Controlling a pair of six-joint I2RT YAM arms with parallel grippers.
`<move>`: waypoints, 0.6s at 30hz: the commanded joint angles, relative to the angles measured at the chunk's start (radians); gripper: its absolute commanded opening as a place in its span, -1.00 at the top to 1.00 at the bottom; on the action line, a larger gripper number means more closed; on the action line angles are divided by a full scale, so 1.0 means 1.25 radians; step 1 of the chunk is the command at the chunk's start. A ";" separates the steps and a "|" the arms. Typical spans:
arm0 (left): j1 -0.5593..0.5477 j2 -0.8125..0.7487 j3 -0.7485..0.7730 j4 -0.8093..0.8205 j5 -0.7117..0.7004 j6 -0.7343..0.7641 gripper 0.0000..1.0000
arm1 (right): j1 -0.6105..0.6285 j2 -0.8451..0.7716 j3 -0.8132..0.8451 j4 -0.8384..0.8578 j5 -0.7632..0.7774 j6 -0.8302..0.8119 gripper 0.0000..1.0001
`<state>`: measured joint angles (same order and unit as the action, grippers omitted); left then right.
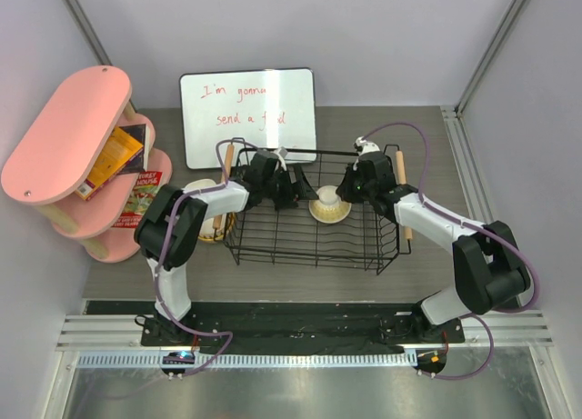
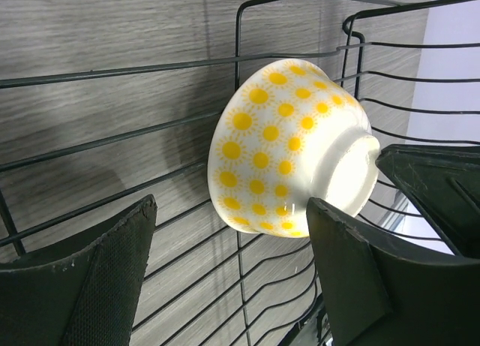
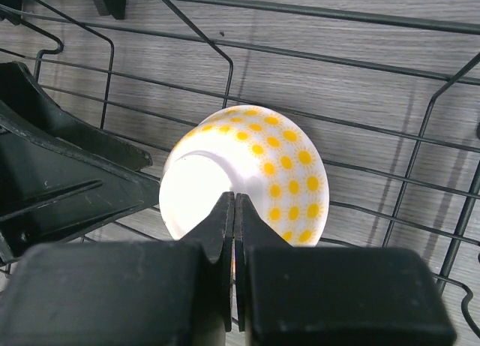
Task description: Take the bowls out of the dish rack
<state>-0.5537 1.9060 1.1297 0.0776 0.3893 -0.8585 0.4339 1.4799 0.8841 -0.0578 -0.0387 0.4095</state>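
Note:
One bowl, white with yellow sun spots, lies tilted on its side inside the black wire dish rack, its pale foot turned toward my right gripper. In the left wrist view the bowl leans on the rack wires just beyond my left gripper, which stands wide open and holds nothing. My right gripper is shut, its tips pressed together right at the edge of the bowl's foot. Whether they pinch the foot ring I cannot tell. Both grippers flank the bowl at the rack's far side.
Pale bowls sit outside the rack to its left, partly hidden by my left arm. The rack has wooden handles at each end. A whiteboard leans behind it. A pink oval shelf with books stands at the far left.

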 commanded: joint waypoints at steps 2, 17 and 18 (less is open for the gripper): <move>0.002 0.043 0.006 0.057 0.071 -0.035 -0.64 | 0.010 0.030 -0.032 -0.029 -0.057 0.023 0.98; -0.017 0.099 -0.032 0.234 0.254 -0.086 -0.61 | 0.011 0.084 -0.048 -0.026 -0.082 0.045 0.98; -0.017 0.099 -0.034 0.245 0.260 -0.090 -0.61 | 0.011 0.084 -0.048 -0.027 -0.082 0.044 0.98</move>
<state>-0.5419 1.9926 1.1191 0.3153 0.5640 -0.9100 0.4194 1.5227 0.8703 0.0505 -0.0544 0.4438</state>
